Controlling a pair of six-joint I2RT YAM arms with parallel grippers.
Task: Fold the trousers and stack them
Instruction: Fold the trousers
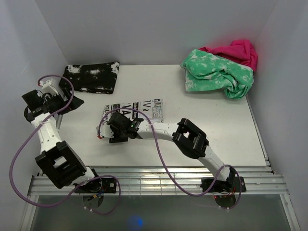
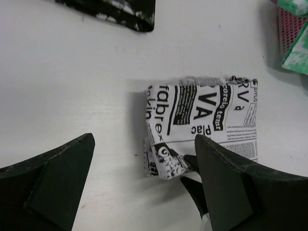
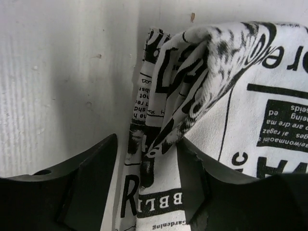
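The trousers [image 1: 139, 109], white with black newspaper print, lie folded into a small rectangle at the table's middle. They also show in the left wrist view [image 2: 207, 120] and the right wrist view [image 3: 240, 96]. My right gripper [image 1: 112, 126] is at their near left corner. Its jaws [image 3: 147, 139] are open, with the folded cloth edge between them; the upper layers drape over the right finger [image 3: 202, 178], and the left finger [image 3: 91, 168] is on the bare table. My left gripper [image 1: 72, 101] hangs to the left, above the table, open and empty [image 2: 144, 139].
A black white-speckled folded garment [image 1: 92, 77] lies at the back left, also in the left wrist view [image 2: 120, 12]. A green-and-white mottled garment [image 1: 216, 74] and a pink one [image 1: 238, 50] are heaped at the back right. White walls enclose the table.
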